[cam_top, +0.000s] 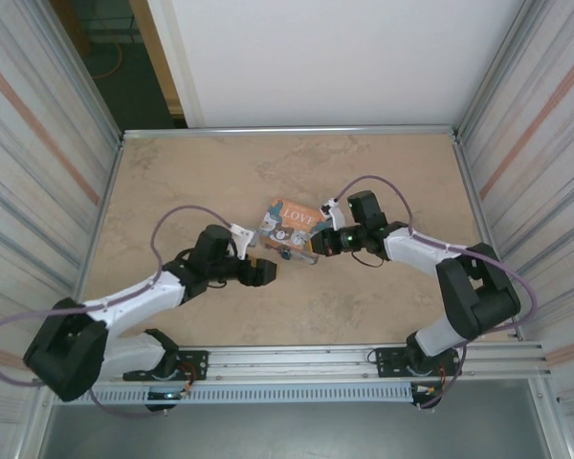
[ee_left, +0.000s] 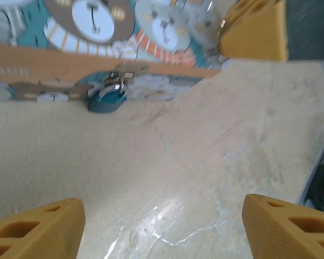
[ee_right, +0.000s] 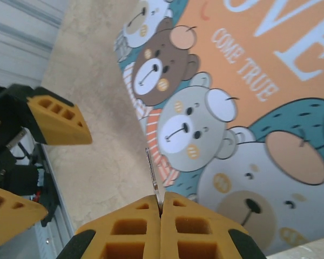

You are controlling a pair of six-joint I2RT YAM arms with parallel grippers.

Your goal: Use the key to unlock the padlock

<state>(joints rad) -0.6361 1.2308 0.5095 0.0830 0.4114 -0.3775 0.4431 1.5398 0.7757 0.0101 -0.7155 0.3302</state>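
at the box (ee_left: 70, 59) front sits the padlock (ee_left: 107, 97); left gripper (ee_left: 162, 210) stands spread wide before it, right gripper (ee_right: 161, 204) pinches the key (ee_right: 153, 175).

Top external: high, above and behind the arm bases at 6 o'clock, facing down on the whole desk (cam_top: 392, 182) from far; box (cam_top: 289, 228) near centre. Left wrist: low, near the desk, facing along it at the box's side wall at 12 o'clock; left fingers (ee_left: 38, 229) at 5 and 7 o'clock, right fingers (ee_left: 256, 32) at 1. Right wrist: very close over the box lid, right fingers at 6 o'clock, left fingers at 9. All three views share the box. Each wrist view catches the other arm's fingers.
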